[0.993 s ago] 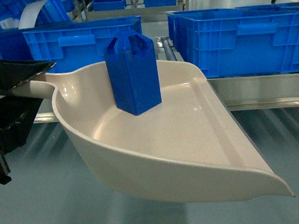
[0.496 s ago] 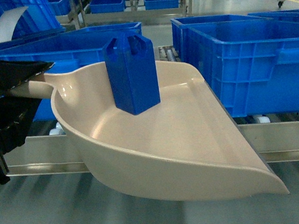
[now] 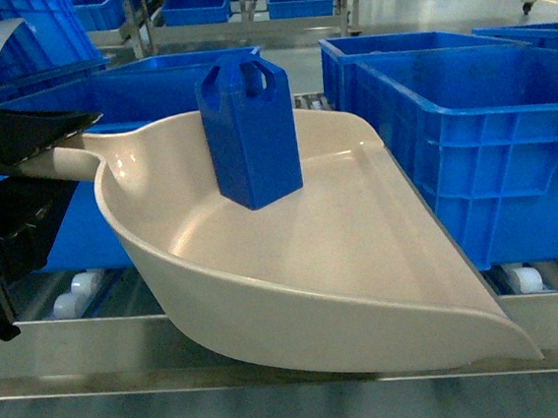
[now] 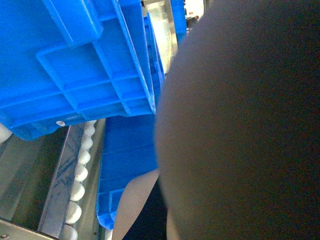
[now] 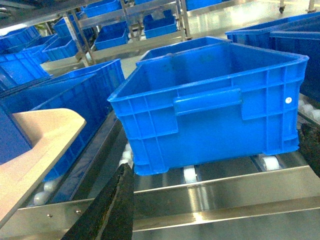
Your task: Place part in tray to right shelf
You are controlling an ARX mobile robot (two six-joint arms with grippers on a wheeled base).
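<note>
**Blue block in scoop above the shelf rail**

Head view: the tall bright-blue plastic block [image 3: 250, 133] stands upright in the beige glossy plastic scoop [image 3: 364, 270], centre frame. The black left gripper [image 3: 40, 143], at left, is clamped on the scoop's handle. Below runs the stainless-steel rack [image 3: 74, 342], carrying large blue plastic crates [image 3: 481, 150].

Left wrist view: a dark blur fills the right; crates upper left.

Right wrist view: the right gripper's finger state cannot be told; scoop at left edge.

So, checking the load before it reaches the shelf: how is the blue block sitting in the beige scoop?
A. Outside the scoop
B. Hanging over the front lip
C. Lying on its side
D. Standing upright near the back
D: the blue block stands upright at the back of the beige scoop, away from its lip.
</note>
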